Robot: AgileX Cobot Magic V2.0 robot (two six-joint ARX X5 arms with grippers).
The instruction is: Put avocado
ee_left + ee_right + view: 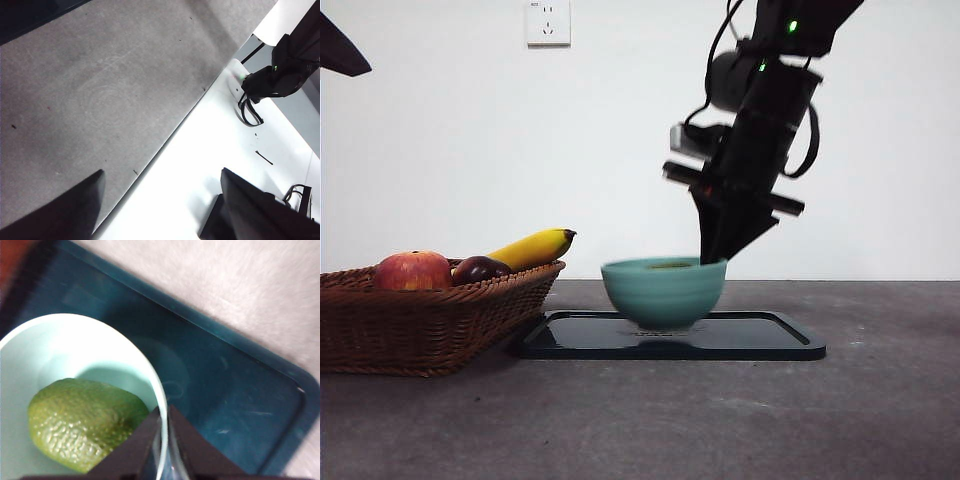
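Avocado (85, 425), pebbly green and oval, lies on its side inside your pale teal ceramic bowl (664, 290), on a dark rectangular tray (760, 338). Your right pincer (165, 415) pinches the bowl's rim. Grey worktop (880, 400), white wall behind; left pincer (160, 200) spread, idle.

A plain white wall (470, 150) with a white power socket (548, 22) rises behind the grey table (720, 420).
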